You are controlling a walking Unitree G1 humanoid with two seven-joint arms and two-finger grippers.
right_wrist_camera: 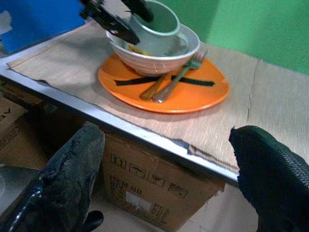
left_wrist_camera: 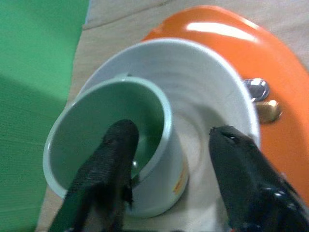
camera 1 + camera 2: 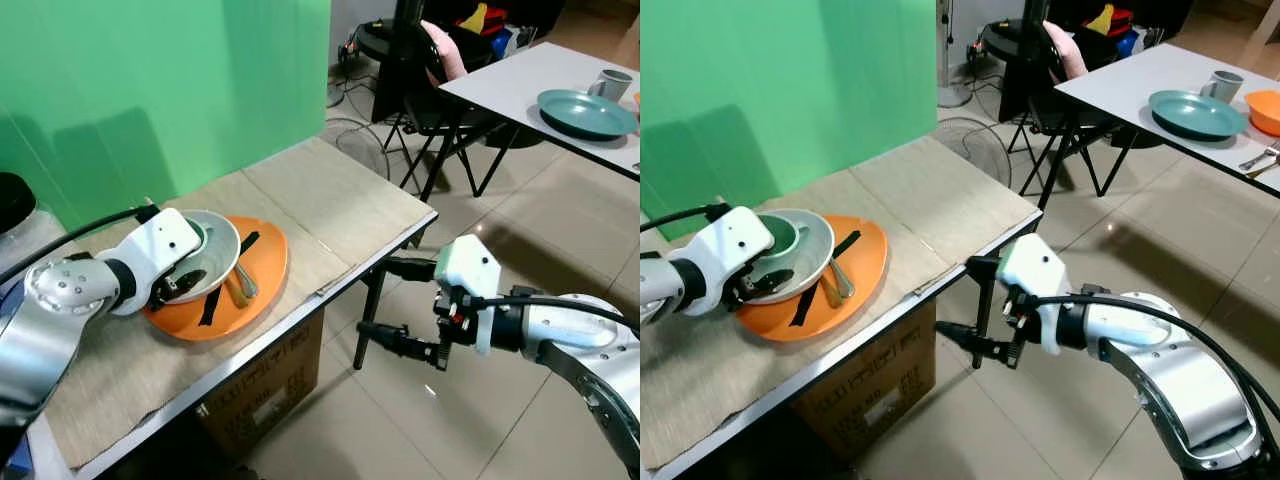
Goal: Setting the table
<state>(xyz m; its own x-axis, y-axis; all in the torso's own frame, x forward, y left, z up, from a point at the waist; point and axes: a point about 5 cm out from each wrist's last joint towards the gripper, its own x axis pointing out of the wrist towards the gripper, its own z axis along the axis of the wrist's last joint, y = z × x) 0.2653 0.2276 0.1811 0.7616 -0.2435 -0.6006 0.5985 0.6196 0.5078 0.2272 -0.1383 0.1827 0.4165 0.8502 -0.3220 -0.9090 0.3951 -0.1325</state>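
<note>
Mug in white bowl, its wall between parted fingers of left claw, one finger inside.

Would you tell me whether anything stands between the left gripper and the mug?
Nothing visible does. The left gripper already straddles the mug wall, one finger inside, one outside, in the white bowl.
</note>
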